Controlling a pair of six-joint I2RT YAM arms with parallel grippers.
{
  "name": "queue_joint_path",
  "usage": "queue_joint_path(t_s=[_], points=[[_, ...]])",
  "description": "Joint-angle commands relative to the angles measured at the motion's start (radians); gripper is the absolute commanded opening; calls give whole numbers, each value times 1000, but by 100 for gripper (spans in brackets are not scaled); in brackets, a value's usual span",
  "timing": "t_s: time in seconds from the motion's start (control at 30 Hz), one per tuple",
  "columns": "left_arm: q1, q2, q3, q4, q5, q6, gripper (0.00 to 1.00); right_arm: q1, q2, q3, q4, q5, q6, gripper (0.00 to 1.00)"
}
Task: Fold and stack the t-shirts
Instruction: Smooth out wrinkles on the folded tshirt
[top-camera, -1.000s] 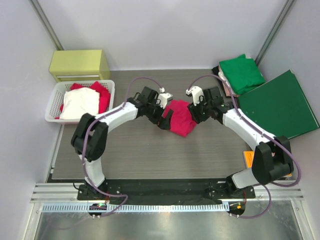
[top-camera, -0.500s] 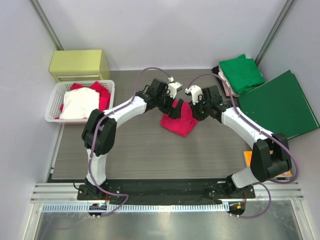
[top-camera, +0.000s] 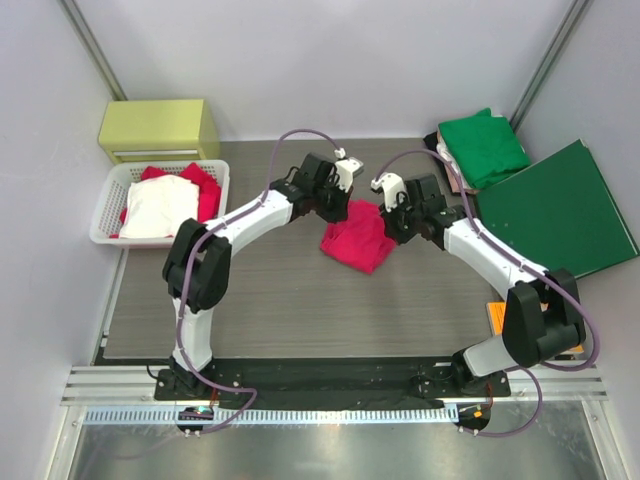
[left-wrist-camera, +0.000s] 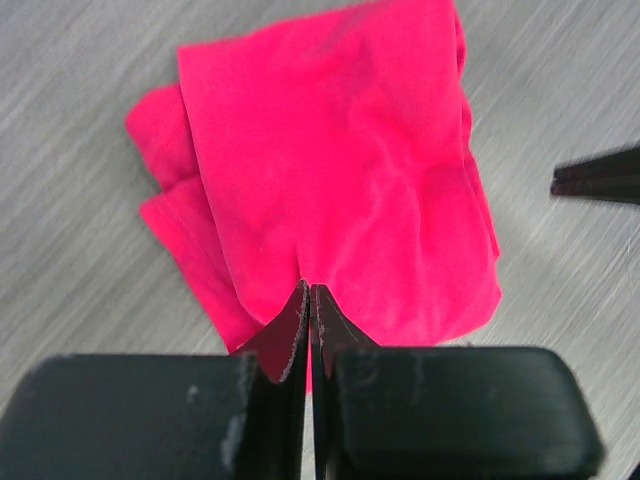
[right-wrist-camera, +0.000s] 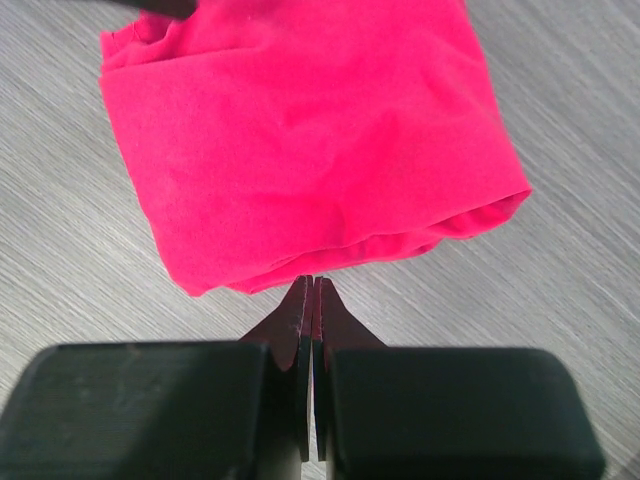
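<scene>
Pinkish-red t-shirt (top-camera: 358, 238): one, folded, mid-worktop (top-camera: 280, 300), between two hands.
Left hand (left-wrist-camera: 308, 290): closed, tips at the shirt's edge.
Right hand (right-wrist-camera: 308, 282): closed, tips just off the opposite edge.
Dark-green folder (top-camera: 555, 210): one, right.
Basket (top-camera: 105, 215): one, left, holding red and white cloth.
Green t-shirt (top-camera: 484, 145): one, folded, far right corner.

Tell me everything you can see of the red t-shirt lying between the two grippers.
The red t-shirt is soft, bright pinkish-red cloth, folded into a rumpled square bundle with layered edges showing on one side. It lies flat on the grey table. The left gripper, shut, meets one edge; the right gripper, shut, sits at another. No pinch is evident.
</scene>
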Motion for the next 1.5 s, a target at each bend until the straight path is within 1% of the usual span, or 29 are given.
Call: queue_joint_path(t_s=[0.0,0.23,0.33,0.47,0.53,0.57,0.67,0.83,1.03,1.23,1.33,1.37,1.47], points=[[4,66,86,34,-16,-6,0,3,30,-2,72,-38,10,1],[5,227,253,15,-9,2,0,9,167,84,105,-57,18,1],[13,308,298,9,-3,-20,0,11,243,108,117,-71,27,1],[40,390,341,-11,4,-23,0,12,299,98,161,-75,41,1],[51,404,341,-12,20,-39,0,12,323,98,161,-74,46,1],[60,405,338,-9,23,-44,0,12,349,98,157,-74,49,1],[74,398,325,-2,27,-66,0,12,360,79,126,-104,60,1],[100,382,324,12,32,-84,0,15,221,-48,117,-100,58,1],[120,391,331,5,29,-84,0,14,110,-160,88,-85,53,1],[120,382,322,1,37,-78,0,14,89,-157,45,-77,38,1],[120,330,298,3,50,-79,0,12,126,-143,46,-80,38,1],[119,292,289,12,67,-90,0,14,148,-139,48,-86,40,1],[119,243,243,43,92,-134,0,14,172,-120,57,-104,47,1]])
